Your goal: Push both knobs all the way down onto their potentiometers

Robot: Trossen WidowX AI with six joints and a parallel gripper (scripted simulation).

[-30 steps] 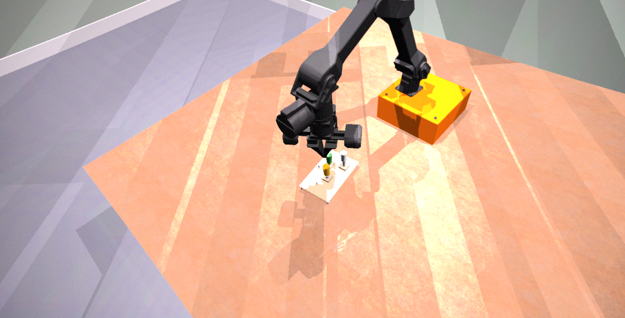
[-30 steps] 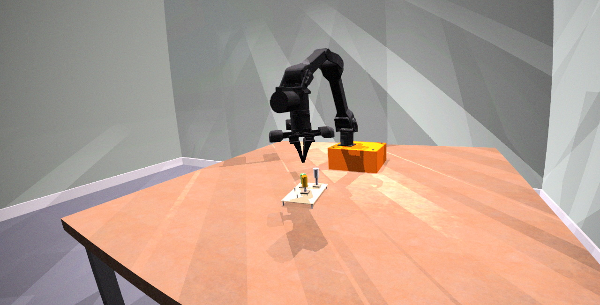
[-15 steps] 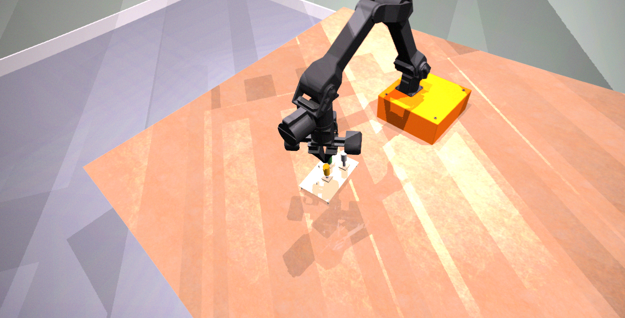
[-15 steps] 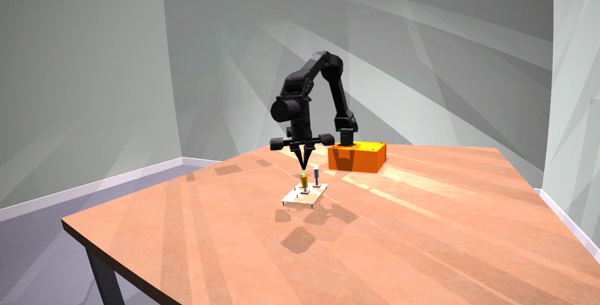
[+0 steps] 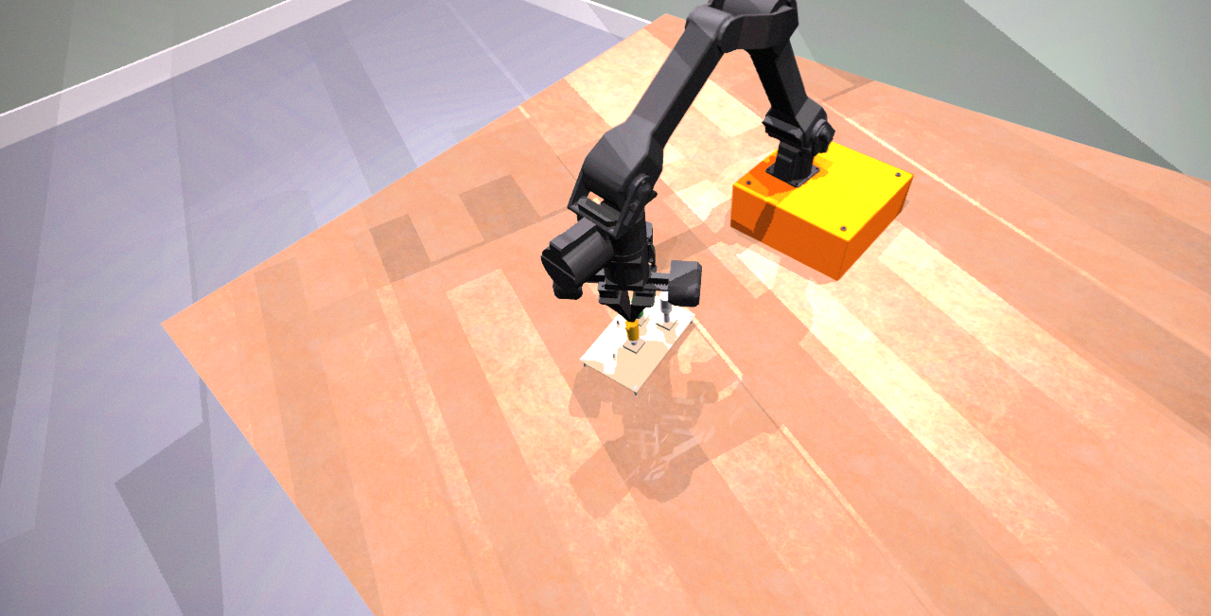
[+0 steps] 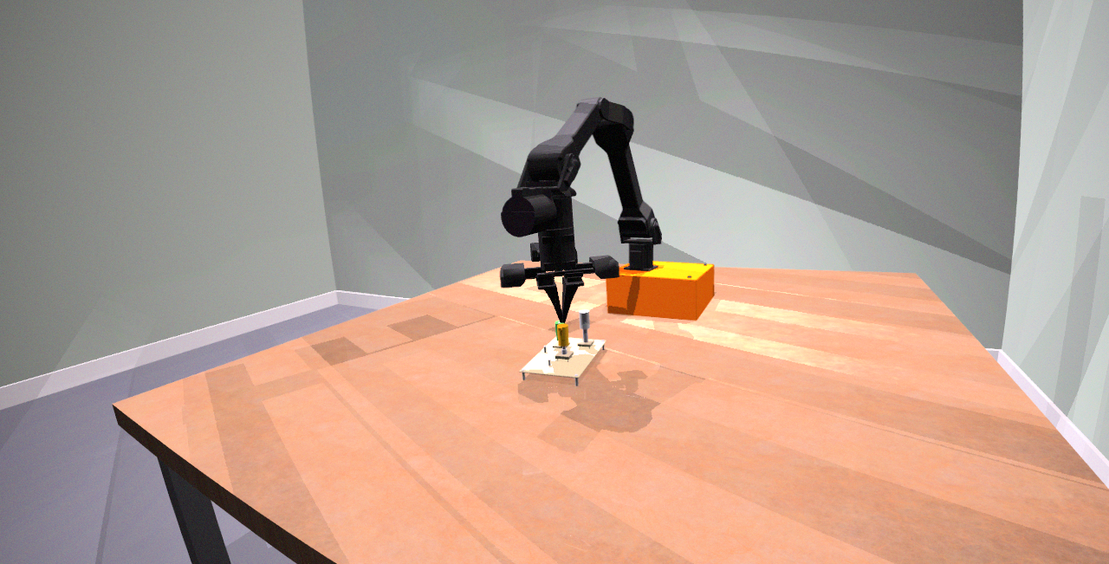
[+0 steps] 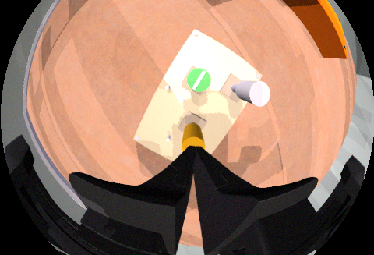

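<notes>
The white circuit board (image 5: pixel 630 375) (image 6: pixel 542 366) (image 7: pixel 156 122) stands on short legs. A yellow-orange knob (image 5: pixel 632 331) (image 6: pixel 562 335) (image 7: pixel 193 135) stands upright, with a little shaft showing between it and its potentiometer. A grey knob (image 5: pixel 665 307) (image 6: pixel 584 320) (image 7: pixel 259 93) sits high, with a longer thin stem below it. A green knob with a white line (image 7: pixel 192 78) is beside them; its base is hidden from above. My gripper (image 5: pixel 629 318) (image 6: pixel 561 321) (image 7: pixel 195 151) is shut and empty. Its tips are at the top of the yellow-orange knob, seemingly touching it.
Small pins (image 7: pixel 167 87) (image 7: pixel 168 138) stand up from the board near one side. The yellow and orange box (image 5: pixel 847 188) (image 6: pixel 658 296) that carries the arm's base stands on the wooden table (image 5: pixel 474 477) (image 6: pixel 434 475), behind the board. The arm's shadow falls in front of the board.
</notes>
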